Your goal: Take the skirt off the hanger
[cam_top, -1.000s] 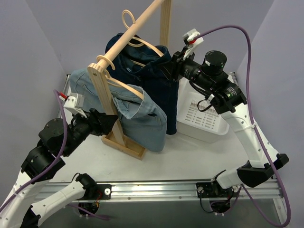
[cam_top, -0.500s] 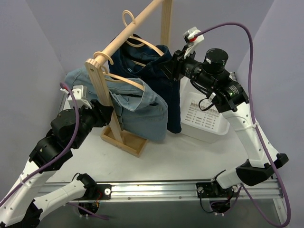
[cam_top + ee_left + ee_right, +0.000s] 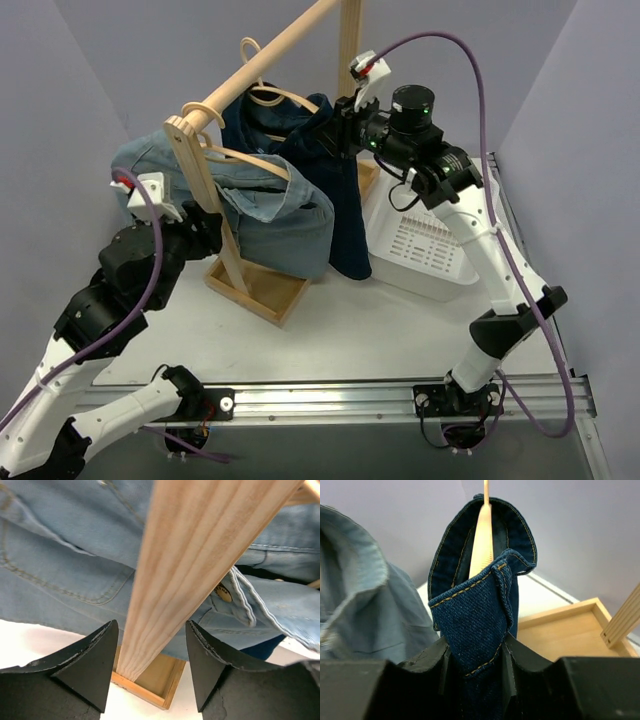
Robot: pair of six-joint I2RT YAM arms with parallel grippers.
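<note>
Rack (image 3: 200, 190) shifted left, dark skirt (image 3: 345, 200) bunched, pinched

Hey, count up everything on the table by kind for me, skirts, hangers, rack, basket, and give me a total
Denim skirts: 2, the light blue skirt and the dark blue skirt
Wooden hangers: 2, the front hanger and the rear hanger
Wooden rack: 1
White basket: 1
Total: 6
</note>
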